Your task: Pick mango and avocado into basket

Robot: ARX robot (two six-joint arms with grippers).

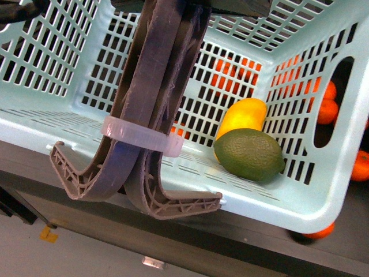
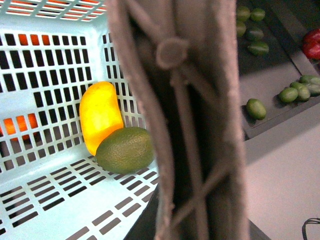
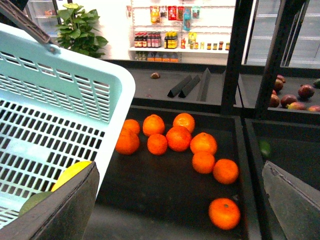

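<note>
Front view: pale teal basket [image 1: 52,124] filling the frame, tilted, twin grey-brown handles [image 1: 155,86] bound by a white tie [image 1: 141,135] crossing in front. Inside, mango [image 1: 243,117] lying on the basket floor near the end wall with the oval cut-out; avocado [image 1: 251,154] just in front of it, touching. Orange citrus seen through the lattice and the cut-out, outside the basket. Part of a dark tool in sight at the top edge, at the handles.

Left wrist view: handles blurred and very close, blocking the middle. Behind them, mango [image 2: 100,116] propped in the basket corner against the lattice wall, avocado [image 2: 125,149] resting against its lower end. Beyond the basket, more green avocados [image 2: 256,108] scattered on a dark shelf. Left tool [image 2: 195,120] itself hidden; probably holding the handles, judging by how close they sit, but cannot tell.

Right wrist view: basket rim [image 3: 117,95] to one side, a sliver of mango [image 3: 70,172] and avocado [image 3: 32,202] visible through its wall. Oranges [image 3: 178,138] loose on a dark shelf beside it. Right tool [image 3: 180,220] spread wide, two dark fingers [image 3: 55,210] at the frame edges, nothing between them.

Judged from all three: both fruits already in the basket, picking apparently complete; nothing obvious left beyond withdrawing.
</note>
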